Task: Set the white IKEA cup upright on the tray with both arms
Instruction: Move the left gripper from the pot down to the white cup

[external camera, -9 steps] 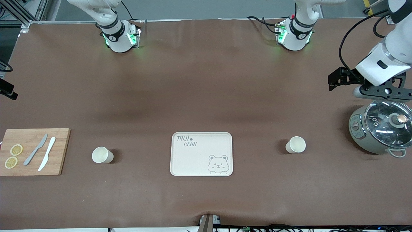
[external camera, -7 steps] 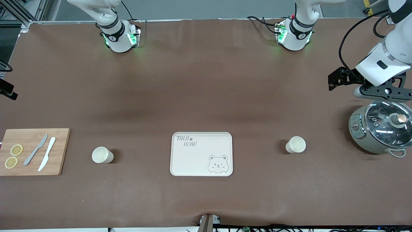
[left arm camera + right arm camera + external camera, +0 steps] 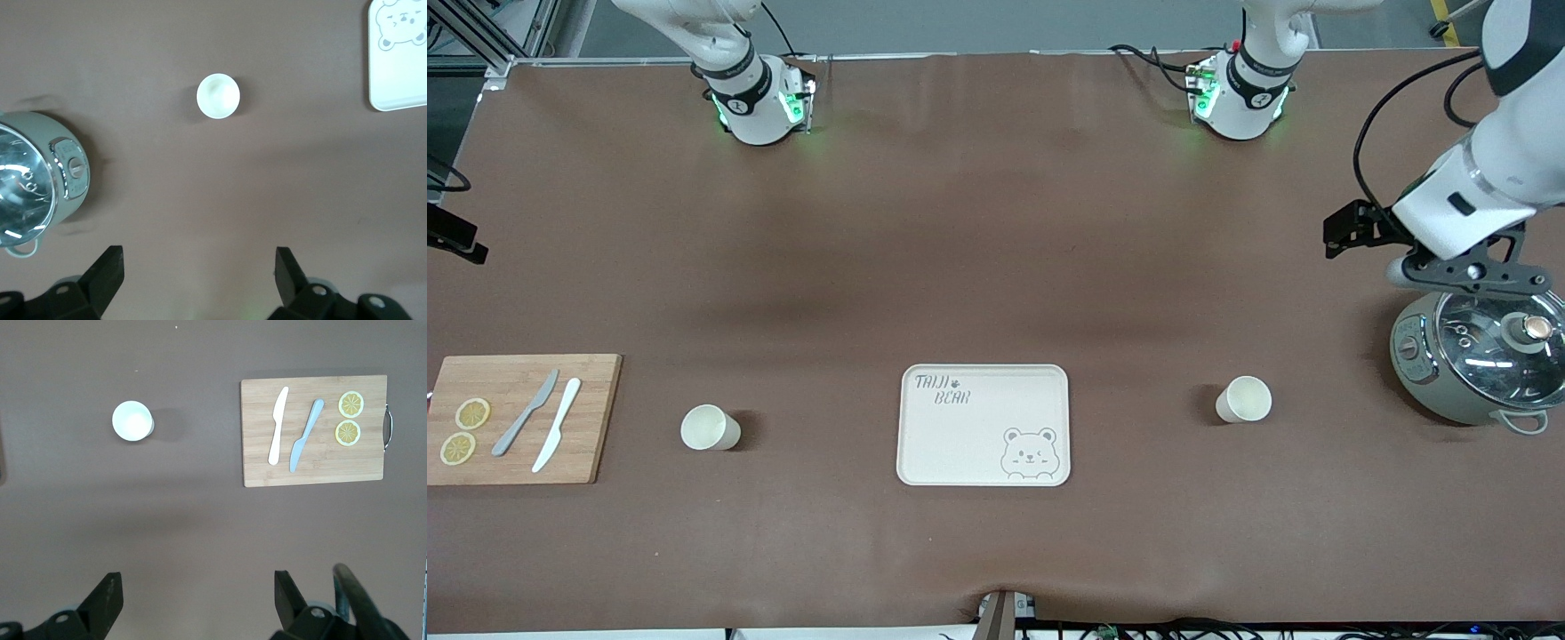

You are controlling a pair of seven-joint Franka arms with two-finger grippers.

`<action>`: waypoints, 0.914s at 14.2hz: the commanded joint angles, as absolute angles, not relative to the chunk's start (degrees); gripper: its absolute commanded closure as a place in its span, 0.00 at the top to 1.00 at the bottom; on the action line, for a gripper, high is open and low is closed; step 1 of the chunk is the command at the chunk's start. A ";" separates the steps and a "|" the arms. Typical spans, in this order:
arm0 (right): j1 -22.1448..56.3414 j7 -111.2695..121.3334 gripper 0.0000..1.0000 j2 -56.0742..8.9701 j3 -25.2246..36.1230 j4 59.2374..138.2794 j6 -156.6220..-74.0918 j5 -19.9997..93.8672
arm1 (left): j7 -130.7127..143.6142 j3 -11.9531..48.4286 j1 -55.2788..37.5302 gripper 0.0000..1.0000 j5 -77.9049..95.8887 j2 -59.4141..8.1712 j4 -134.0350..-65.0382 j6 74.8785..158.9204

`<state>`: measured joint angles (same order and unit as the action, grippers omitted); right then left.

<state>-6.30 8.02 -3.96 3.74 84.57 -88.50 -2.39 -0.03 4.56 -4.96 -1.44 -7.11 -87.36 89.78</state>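
A wooden cutting board [image 3: 520, 418] lies at the right arm's end of the table, carrying two lemon slices [image 3: 465, 431], a grey knife [image 3: 525, 412] and a white knife [image 3: 557, 436] side by side. Beside it, toward the middle, a white cup [image 3: 709, 428] stands upright on the brown table [image 3: 996, 267], mouth facing up. The right gripper [image 3: 197, 600] hangs high over this end of the table, its fingers spread apart and empty — it appears only in part at the left edge of the front view.

The cream tray [image 3: 983, 424] sits in the middle, nothing on it, its long axis running along the table from one arm's end toward the other. Grey lettering on it reads "TAIJI BEAR", with a bear face drawn in the corner diagonal to it.

A second white cup [image 3: 1243, 399] stands upright between the tray and a grey cooker [image 3: 1476, 356] with a glass lid. The left gripper [image 3: 200, 280] is in the air over the table just beside the cooker — fingers wide, gripping nothing.
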 commanded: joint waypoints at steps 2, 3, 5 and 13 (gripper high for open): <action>-8.26 7.38 1.00 -3.96 3.16 83.67 -87.54 -2.72 | -6.84 4.75 -1.60 1.00 -2.11 -7.38 -97.36 102.27; -8.35 7.47 1.00 -3.87 3.25 83.67 -87.54 -2.64 | -7.99 4.75 -0.36 1.00 -2.02 -7.82 -99.21 105.18; -8.52 7.47 1.00 -3.69 3.51 83.67 -86.93 -2.90 | -10.36 4.75 0.96 1.00 -1.93 -9.83 -101.51 109.49; -13.27 7.47 1.00 -3.95 4.13 79.28 -86.22 -2.55 | -14.41 4.83 2.81 1.00 -1.85 -15.64 -108.89 125.57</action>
<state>-11.52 8.00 -3.77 4.80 80.83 -86.08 -2.43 -12.44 4.48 1.70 -1.47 -16.23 -105.81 121.36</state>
